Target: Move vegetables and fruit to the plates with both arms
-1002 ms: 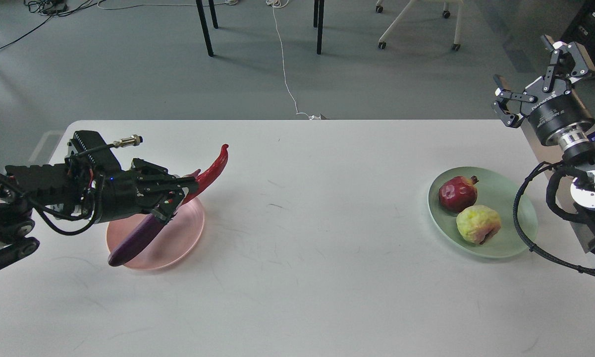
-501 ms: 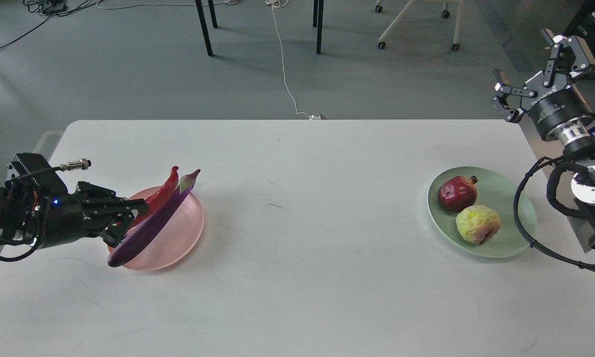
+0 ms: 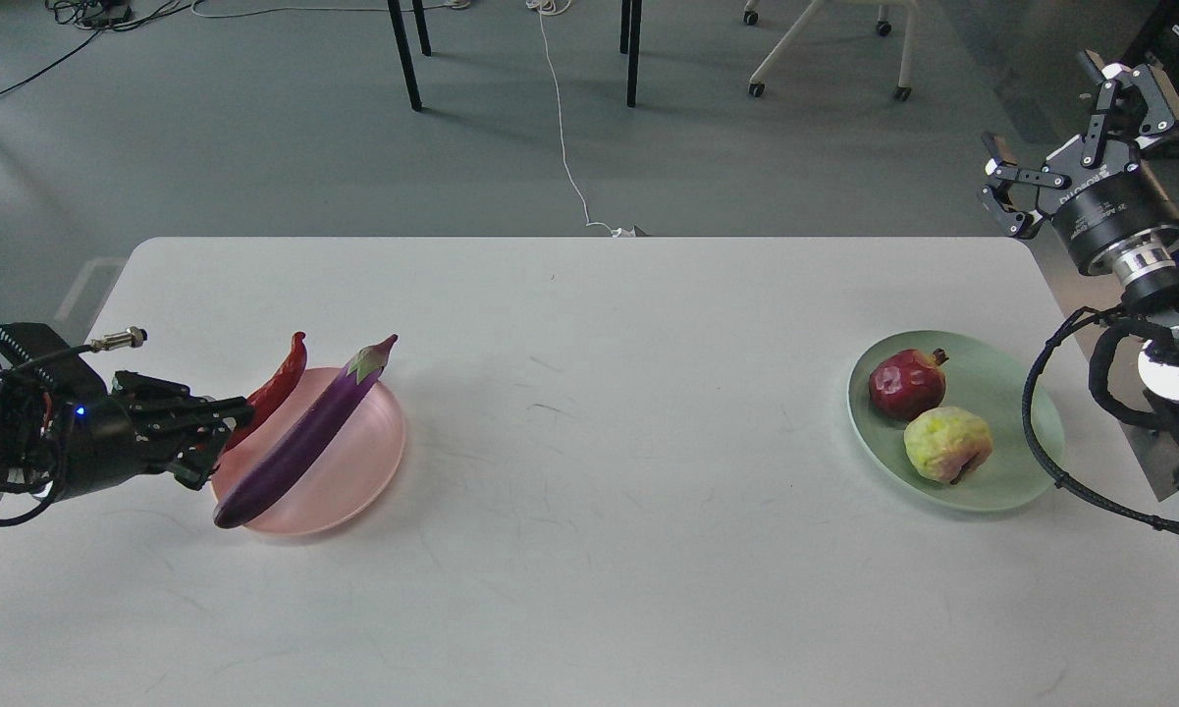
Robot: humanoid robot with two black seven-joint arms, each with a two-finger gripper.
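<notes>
**Three items sit on plates; the chili is still to be set down**

My left gripper point(image 3: 221, 442) hovers low at the left rim of the pink plate point(image 3: 353, 481). Its fingers point toward the red chili pepper point(image 3: 277, 388), whose lower end sits right at the fingertips. The fingers are clamped on the chili. The chili is held over the plate's upper-left edge, its tip reaching past the rim. Beside it, the purple eggplant point(image 3: 304, 437) lies diagonally across the same plate, its blunt end overhanging the lower-left rim and its cap past the upper edge.

My right gripper point(image 3: 1075, 133) is raised well above the table's far right corner, fingers spread and holding nothing. Below it, the mint green plate point(image 3: 1016, 412) carries the dark red pomegranate point(image 3: 906, 383) and the yellow-green fruit point(image 3: 947, 444), the two touching or nearly so.

I judge the transfer not yet finished: eggplant on one plate, fruit on the other, the chili still in my left gripper. What remains is lowering the chili onto the pink plate, letting go and clearing my left arm away.

The white table point(image 3: 599, 393) shows faint scuffs and nothing else loose on it. Beyond it lies grey floor, with black table legs point(image 3: 404, 54), a white cable point(image 3: 564, 137) trailing toward the table, and a wheeled chair base point(image 3: 825, 49).
</notes>
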